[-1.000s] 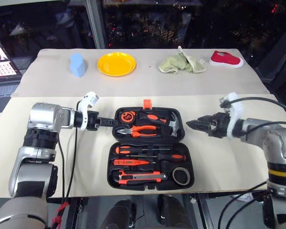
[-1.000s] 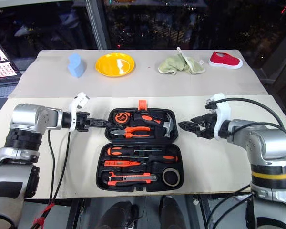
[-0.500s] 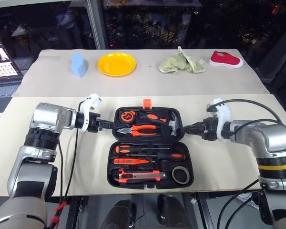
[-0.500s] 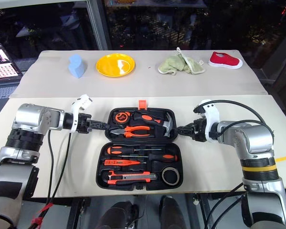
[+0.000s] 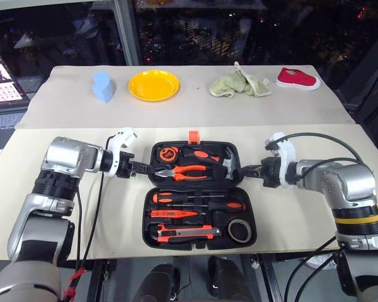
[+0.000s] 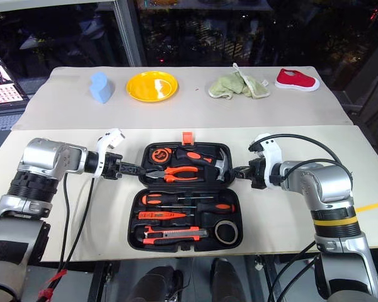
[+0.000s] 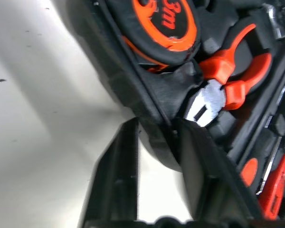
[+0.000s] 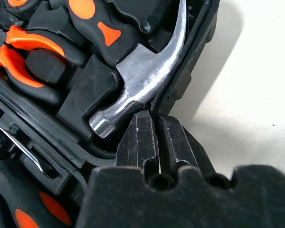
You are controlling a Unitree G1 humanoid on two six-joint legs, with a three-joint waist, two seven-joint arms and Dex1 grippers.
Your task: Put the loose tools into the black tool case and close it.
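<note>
The black tool case (image 5: pixel 147 217) lies open on the near table. Its near half holds two screwdrivers (image 5: pixel 176 197) (image 5: pixel 223 206), the slim orange tester (image 5: pixel 170 214), the utility knife (image 5: pixel 184 234) and the grey tape roll (image 5: pixel 240 231), each in its recess. My left gripper (image 5: pixel 145 167) is shut on the left rim of the far half; in the left wrist view the rim (image 7: pixel 154 121) sits between its two fingers. At the far half's right rim, beside the hammer head (image 8: pixel 137 85), my right gripper (image 5: pixel 244 170) is shut. Whether it pinches the rim I cannot tell.
Pliers (image 5: pixel 186 171), a hammer (image 5: pixel 222 158) and a tape measure (image 5: pixel 169 153) fill the far half, with an orange latch (image 5: pixel 193 135) at its far edge. On the far table stand a blue object (image 5: pixel 103 85), a yellow plate (image 5: pixel 154 84), a green cloth (image 5: pixel 240 83) and a red shoe (image 5: pixel 298 78).
Both grippers have closed. The right one came in leftward and down to the case's right rim. The left one stayed at the left rim.
</note>
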